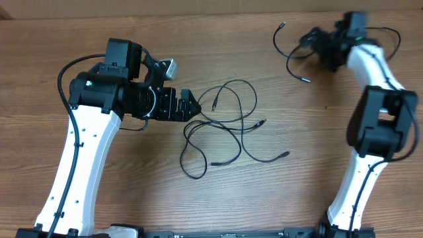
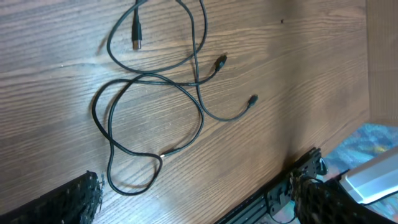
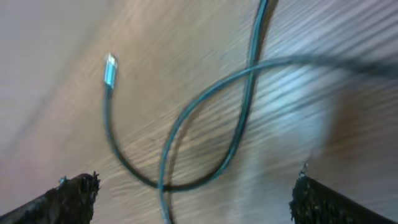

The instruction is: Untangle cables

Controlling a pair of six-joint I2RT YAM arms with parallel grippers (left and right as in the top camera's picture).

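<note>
A tangle of thin black cables lies in loose crossing loops on the middle of the wooden table, its plug ends pointing different ways. In the left wrist view the same cables spread out ahead of my left gripper, which is open, with one loop close to its left finger. My left gripper sits at the tangle's left edge. A separate cable lies at the back right, below my right gripper. My right gripper hangs open over this cable, whose metal plug rests on the wood.
The table's front edge with a black rail runs well behind the left gripper. The right arm's own thicker wiring loops near the back right corner.
</note>
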